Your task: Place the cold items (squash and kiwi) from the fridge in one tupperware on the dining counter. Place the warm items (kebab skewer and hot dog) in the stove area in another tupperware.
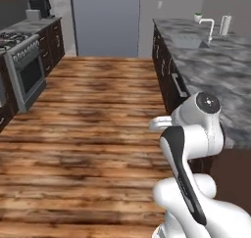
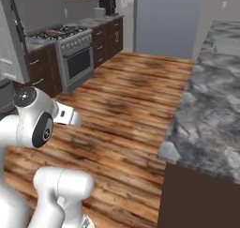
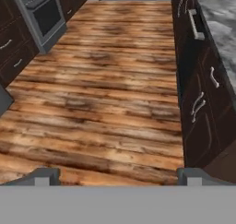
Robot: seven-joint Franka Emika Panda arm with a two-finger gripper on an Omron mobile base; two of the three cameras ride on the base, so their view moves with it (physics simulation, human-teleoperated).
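My gripper (image 3: 119,177) is open and holds nothing; its two dark fingertips (image 3: 46,176) stand wide apart over the wooden floor (image 3: 106,98). The arm is folded close above the base, with the hand (image 2: 67,117) pointing forward and down. The fridge (image 1: 105,21) stands shut at the near left, before the stove. The stove (image 2: 70,46) is on the left, and a small reddish thing (image 2: 54,31) lies on its top, too small to name. The marble dining counter (image 1: 220,75) runs along the right. Squash, kiwi, kebab skewer, hot dog and tupperware are out of view.
Dark cabinets with metal handles (image 3: 203,94) line the counter's side at my right. A sink with a white tap (image 1: 208,29) sits at the counter's far end. A coffee machine (image 2: 108,6) stands on the left counter beyond the stove. Open floor stretches ahead to a grey-blue door panel.
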